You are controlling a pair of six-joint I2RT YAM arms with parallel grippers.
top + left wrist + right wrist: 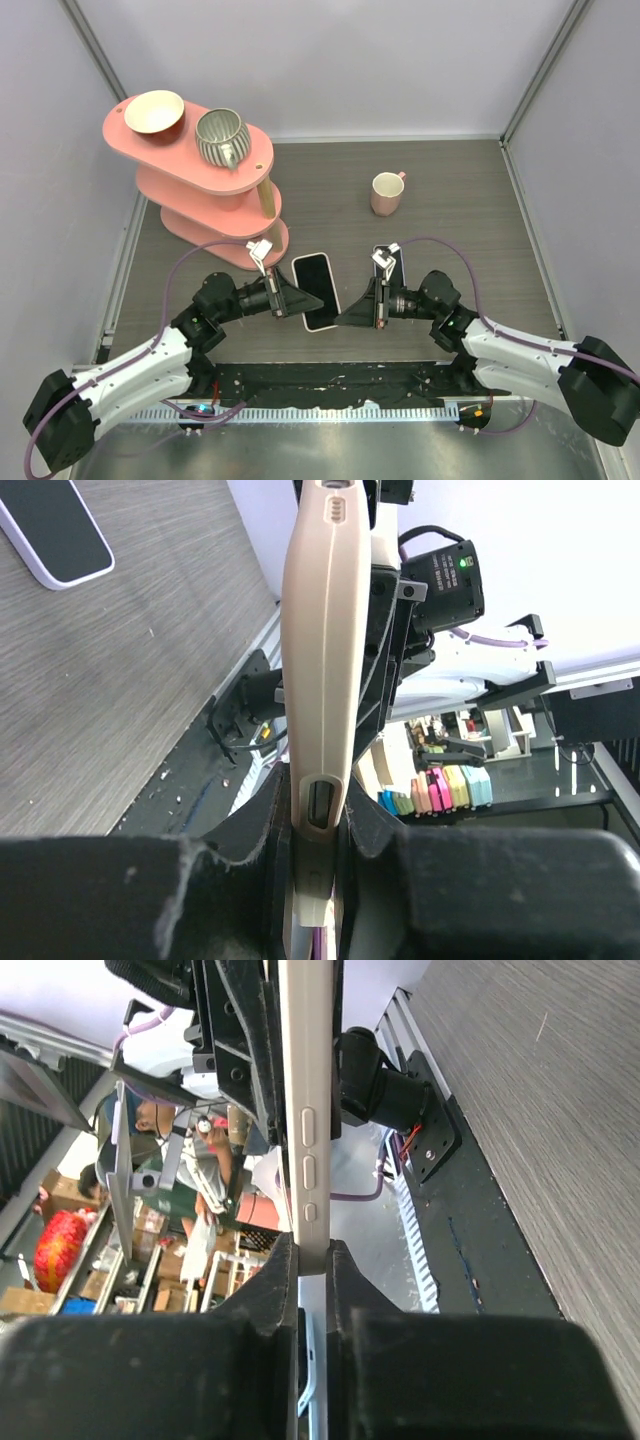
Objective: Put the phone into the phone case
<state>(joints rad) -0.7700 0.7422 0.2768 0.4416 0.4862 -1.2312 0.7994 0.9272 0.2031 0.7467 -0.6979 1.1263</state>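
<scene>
Beige case sits pinched between the arms, with the left gripper and right gripper each clamped on a side edge. The phone looks seated inside, so probably only pressing home and letting go remain.

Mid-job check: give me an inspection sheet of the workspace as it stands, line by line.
surface: grey wood-grain table, specks near its front edge.
job's things: pale phone case held edgewise from both sides, dark face up; cannot tell if a phone already sits in it. A phone lies flat, screen up, by the right arm.
clutter: pink tiered shelf carrying a bowl and a ribbed cup; pink mug at the back.
grippers: left gripper and right gripper, jaws each shut on the phone case.
cables: a purple cable loops from each wrist.
surroundings: pale enclosure walls; storage bins beyond the table.
</scene>
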